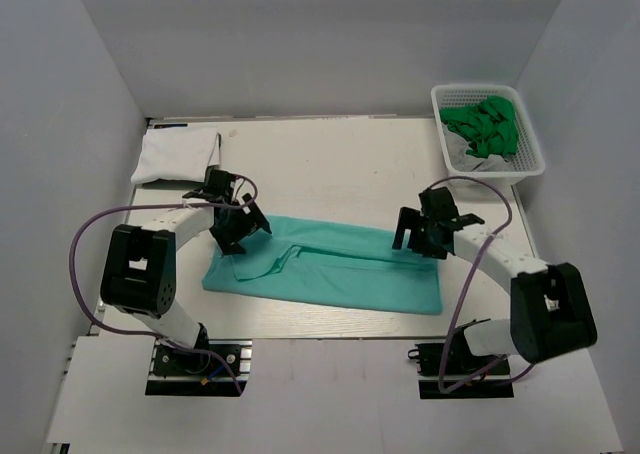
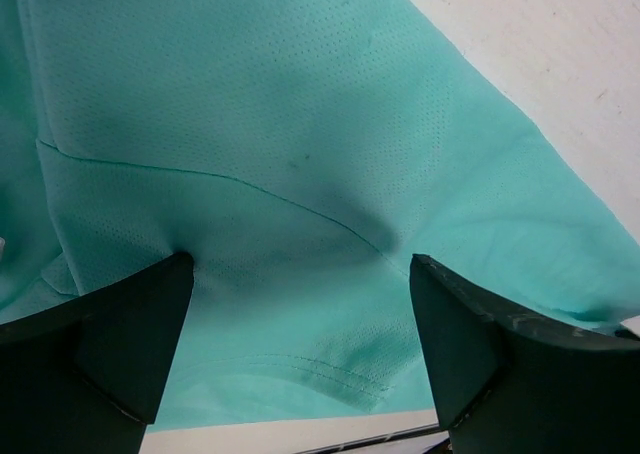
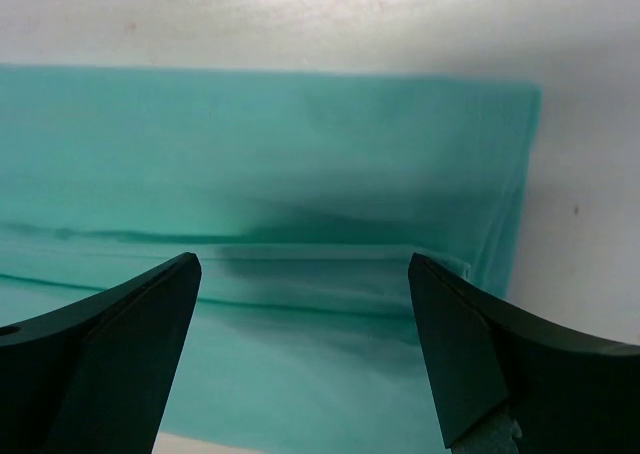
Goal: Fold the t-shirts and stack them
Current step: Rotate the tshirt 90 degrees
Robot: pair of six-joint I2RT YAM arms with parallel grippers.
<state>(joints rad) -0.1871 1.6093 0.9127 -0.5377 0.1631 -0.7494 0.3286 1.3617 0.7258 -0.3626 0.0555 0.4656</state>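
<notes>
The teal-mint t-shirt (image 1: pixel 330 272) lies on the table folded into a long band, left to right. It fills the left wrist view (image 2: pixel 300 154) and the right wrist view (image 3: pixel 280 164). My left gripper (image 1: pixel 238 224) is open over the shirt's left end, above a sleeve seam and hem; its fingers (image 2: pixel 120 344) hold nothing. My right gripper (image 1: pixel 420 232) is open over the shirt's right end, near a folded edge; its fingers (image 3: pixel 480 344) hold nothing. The white t-shirt (image 1: pixel 177 155) lies folded at the back left corner.
A white lattice basket (image 1: pixel 530 134) at the back right holds a dark green crumpled cloth (image 1: pixel 485 126). Grey walls close in the table on three sides. Bare table (image 1: pixel 330 164) shows behind the teal shirt.
</notes>
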